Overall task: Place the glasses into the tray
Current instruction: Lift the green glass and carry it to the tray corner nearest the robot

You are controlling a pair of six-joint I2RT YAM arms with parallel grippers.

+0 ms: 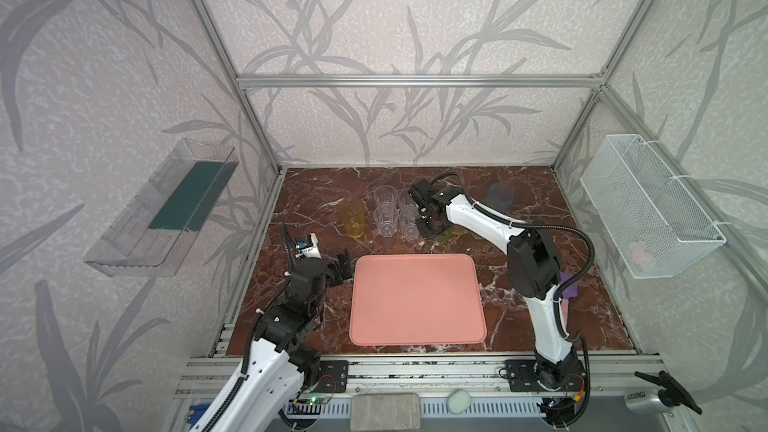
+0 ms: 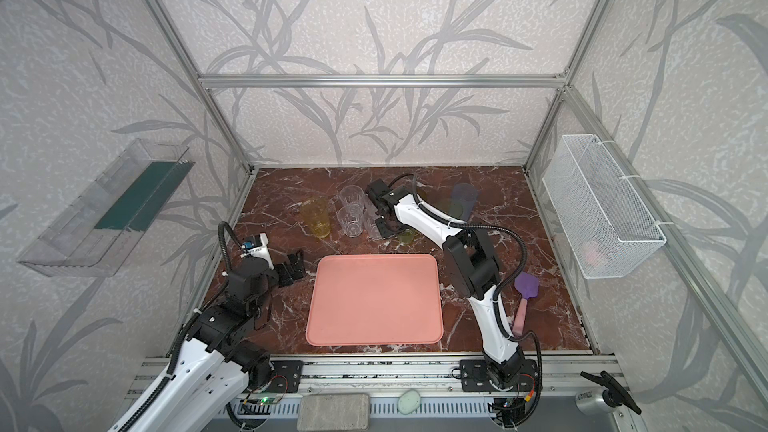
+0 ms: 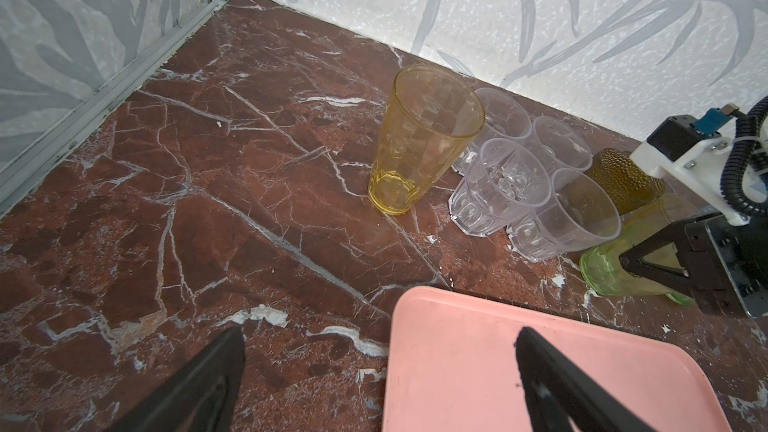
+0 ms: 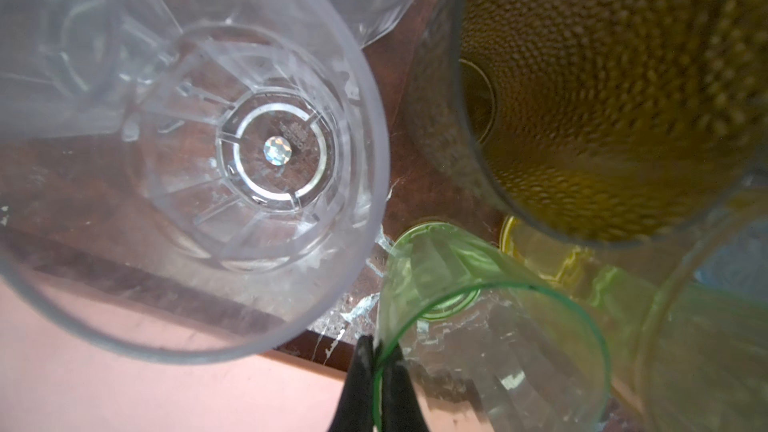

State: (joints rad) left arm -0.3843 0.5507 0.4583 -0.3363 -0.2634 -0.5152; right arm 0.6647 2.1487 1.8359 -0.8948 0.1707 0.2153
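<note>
**Right arm takes a glass by the rim.** The right gripper is clamped on the green glass. Its two black fingers are closed on the thin green rim, one inside the mouth and one outside.

In both top views the same gripper points down into the cluster of glasses on the marble table. It is at 12 o'clock from the salmon-pink tray, just past the tray's far edge. The arm hides most of the green glass in these views.

The left wrist view shows the green glass beyond the tray's rim, outside the tray. Whether its base rests on the marble cannot be told. An amber glass crowds close beside it.

Four clear glasses bunch at 9 o'clock from the right gripper. A tall yellow glass stands just beyond them, at 11 o'clock from the tray. A blue-purple glass stands at 1 o'clock from the tray, behind the right arm.

The left gripper hangs at 10 o'clock from the tray's centre, just off the tray's left edge. Its jaws are spread wide with nothing between them, well apart from the glasses.

A purple spatula lies at 3 o'clock from the tray.
</note>
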